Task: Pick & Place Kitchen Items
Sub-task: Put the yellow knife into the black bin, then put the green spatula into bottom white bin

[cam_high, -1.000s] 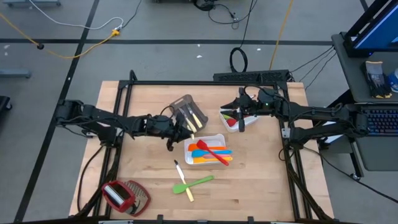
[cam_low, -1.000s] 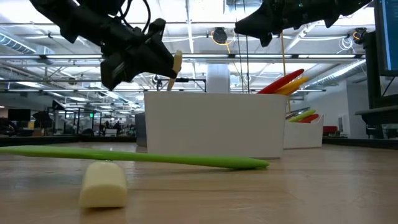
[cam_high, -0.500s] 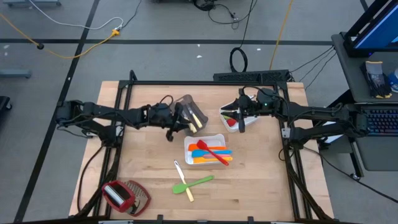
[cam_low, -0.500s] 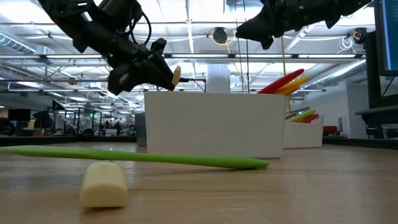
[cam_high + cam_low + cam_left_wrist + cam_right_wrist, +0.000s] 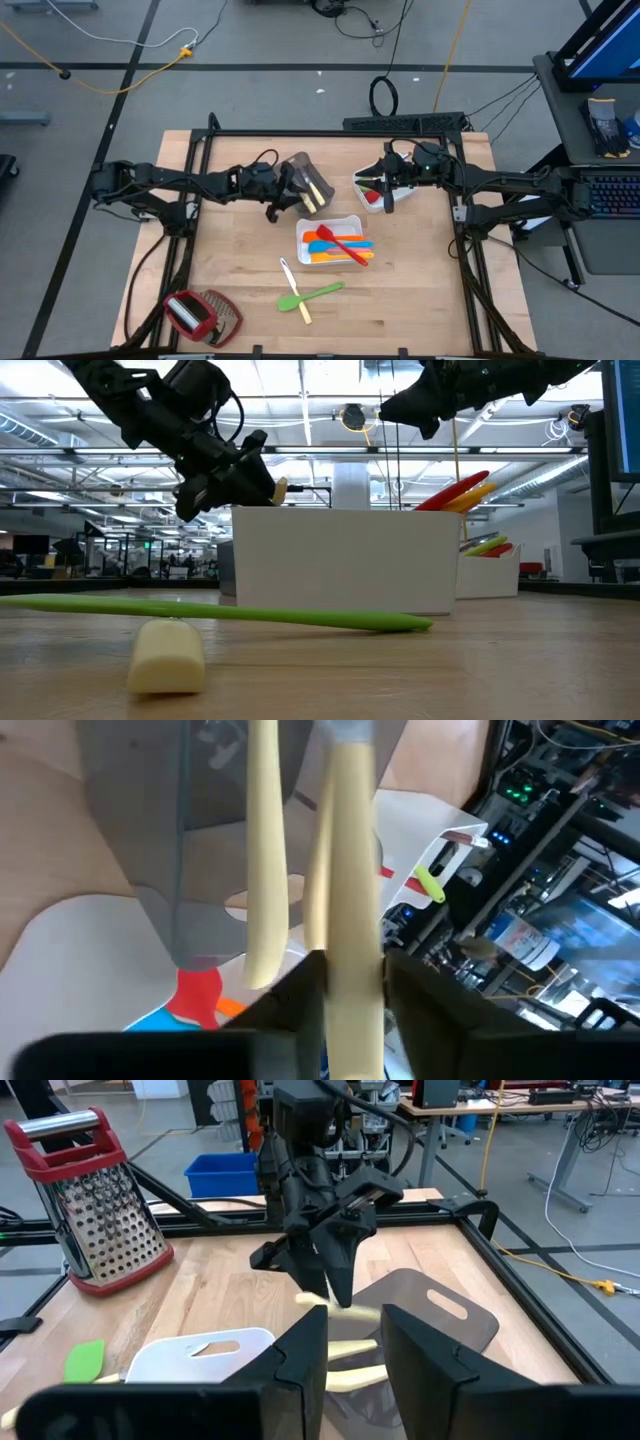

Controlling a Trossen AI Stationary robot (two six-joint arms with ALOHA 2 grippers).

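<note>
My left gripper point(image 5: 290, 197) hangs over the grey-brown tray point(image 5: 300, 170), which holds pale-handled knives point(image 5: 265, 870). Another pale-handled knife point(image 5: 348, 870) stands between its fingers, which are parted about as wide as the handle. My right gripper point(image 5: 384, 185) hovers open and empty over the far white tray point(image 5: 398, 197), which holds red and green utensils. The middle white tray point(image 5: 347, 222) holds blue, orange and red utensils. A knife point(image 5: 287, 270) and a green spatula point(image 5: 322, 293) lie on the table. My left gripper has the knife's pale handle point(image 5: 350, 970) between its two fingers, with the blade end pointing away past the fingertips. A thin dark gap shows at one finger point(image 5: 400, 985). I cannot tell whether the other finger touches the handle. The knife is above the grey-brown tray.
A red-and-silver grater point(image 5: 200, 315) lies at the near left corner. A black frame rail point(image 5: 330, 133) runs along the far edge and down both sides. Bare wood lies open at the near right.
My left gripper has swung toward the table's far edge, carrying the pale-handled knife from beside the grey-brown tray to over it. It has also sunk slightly.
</note>
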